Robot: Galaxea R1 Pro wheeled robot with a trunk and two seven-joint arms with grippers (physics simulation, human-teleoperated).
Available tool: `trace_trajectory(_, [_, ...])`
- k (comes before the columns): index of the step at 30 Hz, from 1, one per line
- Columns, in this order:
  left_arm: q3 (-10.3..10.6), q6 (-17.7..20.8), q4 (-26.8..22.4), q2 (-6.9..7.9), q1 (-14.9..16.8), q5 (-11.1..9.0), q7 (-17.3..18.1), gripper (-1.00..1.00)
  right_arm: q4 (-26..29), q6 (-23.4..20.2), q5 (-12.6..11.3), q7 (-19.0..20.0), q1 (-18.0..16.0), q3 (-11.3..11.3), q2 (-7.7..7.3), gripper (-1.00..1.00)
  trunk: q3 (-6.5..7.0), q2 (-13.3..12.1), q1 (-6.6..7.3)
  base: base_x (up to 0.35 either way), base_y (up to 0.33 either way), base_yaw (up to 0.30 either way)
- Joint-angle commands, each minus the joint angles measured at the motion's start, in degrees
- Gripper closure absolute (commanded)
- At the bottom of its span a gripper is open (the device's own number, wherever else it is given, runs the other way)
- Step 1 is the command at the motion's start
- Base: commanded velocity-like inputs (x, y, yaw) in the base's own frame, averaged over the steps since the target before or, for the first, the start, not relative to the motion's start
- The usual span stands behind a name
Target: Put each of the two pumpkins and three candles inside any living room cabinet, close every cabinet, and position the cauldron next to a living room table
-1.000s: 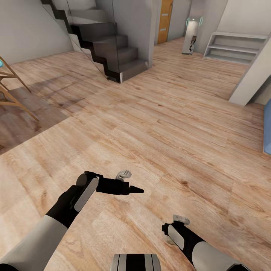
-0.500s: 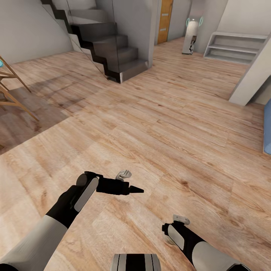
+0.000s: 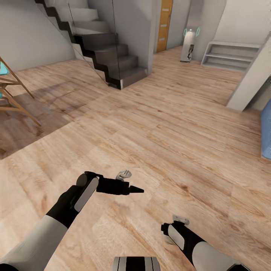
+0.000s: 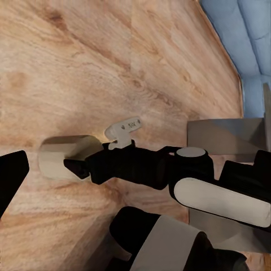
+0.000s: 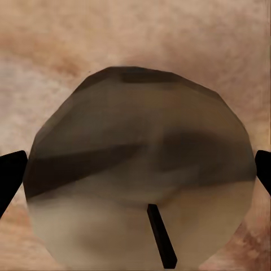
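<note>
My right gripper (image 5: 135, 175) points down at the wooden floor and is shut on a candle (image 5: 141, 169), a stubby tan cylinder seen end-on with its dark wick. In the left wrist view the same candle (image 4: 62, 157) sits in the right gripper (image 4: 73, 166) just above the floor. In the head view the right gripper (image 3: 168, 230) hangs low at the front, and the left gripper (image 3: 136, 190) points to the right over bare floor with nothing in it, one finger (image 4: 11, 175) standing wide at the left wrist view's edge. The pumpkins, cabinet, cauldron and table are out of view.
A dark staircase (image 3: 109, 56) rises ahead on the left, and wooden legs (image 3: 15, 98) stand at the far left. An orange door (image 3: 164, 24), a white device (image 3: 188, 45) and a pale open shelf unit lie beyond. A wall corner (image 3: 252, 82) and blue sofa (image 3: 266, 131) are at the right.
The whole head view has shifted a little, with the stairs and far wall sitting slightly differently, so the camera has moved. Both arms hold the same pose and the candle stays gripped.
</note>
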State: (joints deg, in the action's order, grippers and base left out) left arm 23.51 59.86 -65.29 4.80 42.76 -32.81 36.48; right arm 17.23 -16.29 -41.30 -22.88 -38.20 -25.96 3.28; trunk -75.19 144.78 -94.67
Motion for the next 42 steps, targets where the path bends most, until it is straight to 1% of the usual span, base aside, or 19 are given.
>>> trace_trajectory(1, [0.05, 0.14, 0.0, 0.03, 0.04, 0.2, 0.26, -1.0, 0.09, -0.19, -0.62, -0.12, -0.02, -0.45, -0.06, 1.0, 0.18, 0.0, 0.03, 0.0, 0.0, 0.0])
trace_trajectory(6, [0.05, 0.14, 0.04, 0.03, 0.04, 0.24, 0.26, -1.0, 0.15, -0.05, -0.62, 0.69, 0.02, -0.36, -0.1, 1.0, 1.29, -0.07, 0.16, 0.0, 0.0, 0.0])
trace_trajectory(16, [0.12, 0.14, 0.16, 0.03, 0.05, 0.42, 0.11, -1.0, 0.51, 0.11, -0.62, 0.89, 0.08, -0.29, -0.12, 1.0, 3.51, -0.2, 0.42, 0.0, 0.0, 0.0])
trace_trajectory(27, [0.05, 0.14, 0.66, 0.1, 0.12, 1.1, -1.29, -1.0, 1.12, 0.19, -0.62, 0.85, 0.22, -0.07, -0.26, 1.0, 5.95, -0.35, 0.7, 0.0, 0.0, 0.0])
trace_trajectory(30, [0.09, 0.14, 0.65, 0.05, 0.08, 1.16, -5.59, -1.0, 1.19, 0.2, -0.62, 0.83, 0.23, 0.08, -0.28, 1.0, 6.61, -0.39, 0.78, 0.0, 0.0, 0.0])
trace_trajectory(31, [0.08, 0.14, 0.62, 0.05, 0.07, 1.14, -7.98, -1.0, 1.2, 0.2, -0.65, 0.82, 0.23, 0.16, -0.3, 1.0, 6.83, -0.4, 0.81, 0.0, 0.0, 0.0])
trace_trajectory(32, [0.07, 0.14, 0.61, 0.03, 0.06, 1.14, -9.25, -1.0, 1.21, 0.19, -0.72, 0.82, 0.23, 0.18, -0.32, 1.0, 7.05, -0.41, 0.83, 0.0, 0.0, 0.0])
trace_trajectory(33, [0.05, 0.14, 0.63, -0.03, 0.05, 1.15, -11.73, -1.0, 1.22, 0.16, -0.83, 0.82, 0.23, 0.25, -0.36, 1.0, 7.27, -0.43, 0.86, 0.0, 0.0, 0.0])
trace_trajectory(34, [0.03, 0.14, 0.64, -0.06, 0.05, 1.14, -12.95, -1.0, 1.22, 0.15, -0.87, 0.82, 0.23, 0.28, -0.4, 1.0, 7.5, -0.44, 0.88, 0.0, 0.0, 0.005])
trace_trajectory(36, [-0.01, 0.14, 0.66, -0.14, 0.04, 1.11, -17.91, -1.0, 1.22, 0.16, -1.03, 0.78, 0.23, 0.34, -0.49, 1.0, 7.94, -0.47, 0.93, 0.0, 0.0, 0.072])
trace_trajectory(37, [-0.02, 0.14, 0.66, -0.17, 0.04, 1.08, -19.2, -1.0, 1.23, 0.15, -1.07, 0.77, 0.23, 0.35, -0.5, 1.0, 8.16, -0.48, 0.96, 0.0, 0.0, 0.138])
trace_trajectory(38, [-0.06, 0.14, 0.67, -0.23, 0.04, 1.02, -21.75, -1.0, 1.21, 0.17, -1.13, 0.75, 0.23, 0.36, -0.55, 1.0, 8.38, -0.49, 0.99, 0.0, 0.0, 0.189])
trace_trajectory(40, [-0.08, 0.14, 0.68, -0.31, 0.04, 0.95, -24.09, -1.0, 1.2, 0.15, -1.17, 0.73, 0.23, 0.37, -0.6, 1.0, 8.83, -0.52, 1.04, 0.0, 0.0, 0.214])
trace_trajectory(42, [-0.11, 0.14, 0.68, -0.42, 0.04, 0.87, -28.14, -1.0, 1.16, 0.13, -1.26, 0.68, 0.23, 0.39, -0.68, 1.0, 9.26, -0.55, 1.09, 0.0, 0.0, 0.248])
